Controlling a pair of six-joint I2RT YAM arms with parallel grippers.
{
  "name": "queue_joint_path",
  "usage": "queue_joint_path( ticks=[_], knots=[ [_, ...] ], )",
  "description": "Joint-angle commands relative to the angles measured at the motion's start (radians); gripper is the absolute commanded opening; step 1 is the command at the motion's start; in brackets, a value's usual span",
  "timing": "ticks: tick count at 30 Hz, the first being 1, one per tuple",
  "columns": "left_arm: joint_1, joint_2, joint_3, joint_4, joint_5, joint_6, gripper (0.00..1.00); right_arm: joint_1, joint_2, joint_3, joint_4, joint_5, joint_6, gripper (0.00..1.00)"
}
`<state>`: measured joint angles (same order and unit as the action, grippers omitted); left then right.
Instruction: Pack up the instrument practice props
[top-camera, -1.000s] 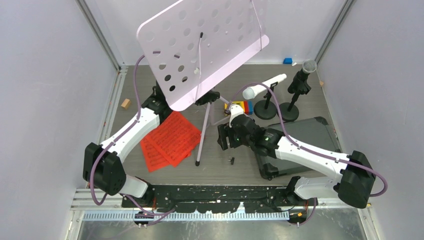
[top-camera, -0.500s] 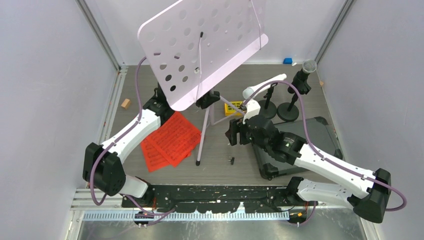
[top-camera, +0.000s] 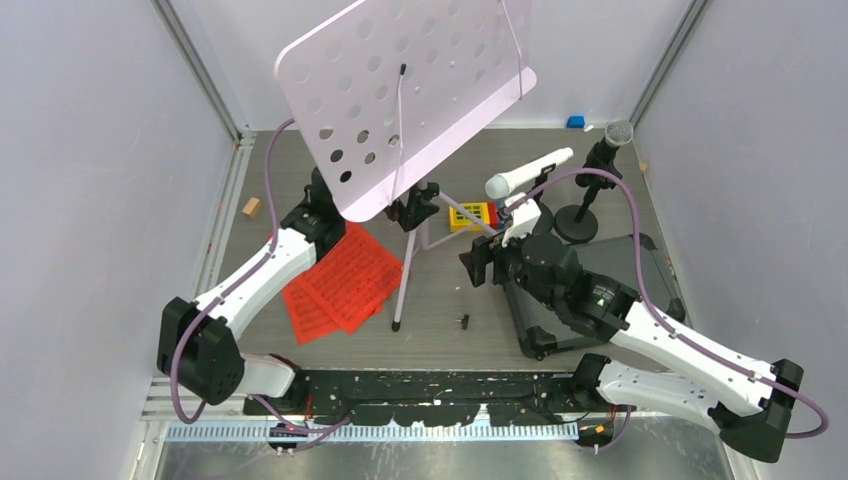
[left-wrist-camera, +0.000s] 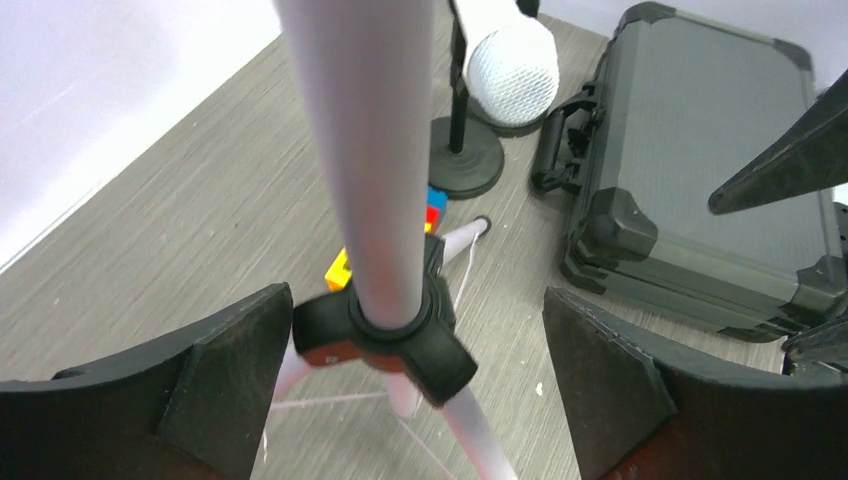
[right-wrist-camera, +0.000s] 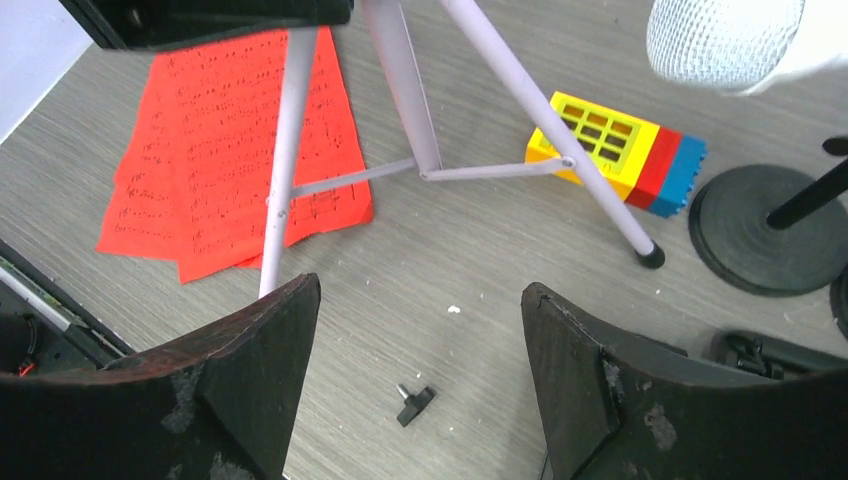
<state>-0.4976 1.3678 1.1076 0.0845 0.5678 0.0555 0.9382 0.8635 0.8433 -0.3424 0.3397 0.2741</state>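
- Standing unpacked mid-counter: music desk (top-camera: 400, 100), red pages (top-camera: 340, 280) lying by its legs; white microphone (top-camera: 525, 172) and grey-headed microphone (top-camera: 612, 138) in holders (top-camera: 577, 224) toward the far-right corner; case (left-wrist-camera: 700, 150) shut.
- Wide: left fingers (left-wrist-camera: 230, 370) astride its pole (left-wrist-camera: 365, 150), right fingers (right-wrist-camera: 260, 360) empty.

A grey wood-grain tabletop (top-camera: 440, 320) sits between plain pale walls (top-camera: 90, 200) and aluminium corner posts (top-camera: 200, 70).

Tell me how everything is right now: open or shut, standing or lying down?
Music stand, standing on its legs.
Red pages, lying flat, overlapping.
White microphone, tilted.
Black microphone, tilted.
Two holders, upright, one microphone in each.
Case, shut, lying flat.
Left fingers, open, either side of the stand's pole.
Right fingers, open, empty.
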Motion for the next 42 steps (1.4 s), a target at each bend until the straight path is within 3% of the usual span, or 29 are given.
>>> queue_joint_path(
  ticks=[1, 12, 19, 25, 36, 42],
  knots=[
    [0.005, -0.085, -0.043, -0.021, -0.078, -0.022, 1.0, -0.004, 0.015, 0.063, 0.146, 0.016, -0.084, 0.8],
    [0.006, -0.308, -0.193, -0.119, -0.119, 0.038, 0.98, -0.125, 0.208, 0.181, 0.319, -0.194, -0.076, 0.8],
    [0.007, -0.436, -0.339, -0.118, -0.194, 0.0, 0.98, -0.171, 0.31, 0.145, 0.625, -0.284, -0.074, 0.72],
    [0.006, -0.51, -0.44, -0.052, -0.214, -0.083, 0.99, -0.194, 0.403, 0.156, 0.775, -0.378, -0.061, 0.68],
    [0.006, -0.509, -0.428, -0.052, -0.224, -0.095, 0.99, -0.202, 0.545, 0.126, 1.081, -0.359, -0.034, 0.6],
    [0.007, -0.489, -0.421, -0.045, -0.248, -0.082, 0.99, -0.202, 0.585, 0.128, 1.154, -0.353, -0.047, 0.55]
  ],
)
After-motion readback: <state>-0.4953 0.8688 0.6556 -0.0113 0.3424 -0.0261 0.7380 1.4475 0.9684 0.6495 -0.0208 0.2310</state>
